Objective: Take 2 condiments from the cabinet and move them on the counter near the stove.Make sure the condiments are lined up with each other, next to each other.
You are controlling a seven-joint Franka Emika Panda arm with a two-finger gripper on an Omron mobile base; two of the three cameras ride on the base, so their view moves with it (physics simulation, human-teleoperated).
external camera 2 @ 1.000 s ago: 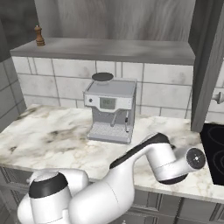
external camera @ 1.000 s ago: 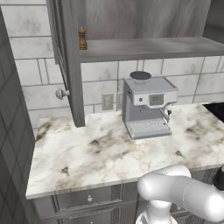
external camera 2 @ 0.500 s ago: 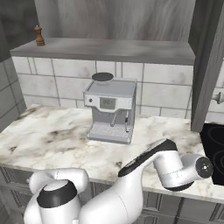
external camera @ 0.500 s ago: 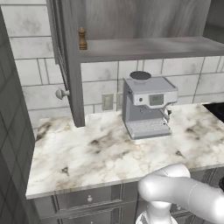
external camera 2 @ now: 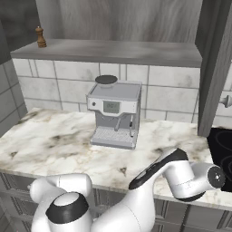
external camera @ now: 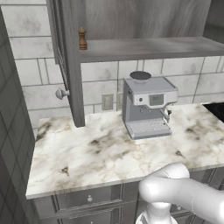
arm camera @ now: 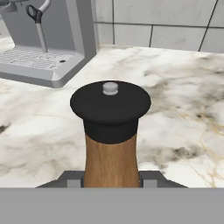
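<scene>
Here, at far left, the dark brown shaker [external camera: 82,38] stands upright on the shelf board of the grey cabinet [external camera: 144,47], close to the shelf's left end and just beside the cabinet's upright panel; a round silver door knob [external camera: 61,93] projects lower down on that panel. Below the shelf lies the white marble bench [external camera: 100,153], its slab veined in brown and grey. Near the middle of the bench, against the tiled wall, sits the silver espresso machine [external camera: 146,106], well apart from the dark shaker above. In the hand view the lighter orange-brown shaker [arm camera: 110,144] with its black cap stands upright between the two dark tips of the pincer [arm camera: 111,180], which sit against its wooden body on either side, closed narrowly upon it; the marble surface spreads beyond it and the espresso machine's drip tray lies at upper left. Whether the shaker's base touches the bench cannot be told. At far right in the right base view, the glossy black stove [external camera 2: 221,144] adjoins the bench.
</scene>
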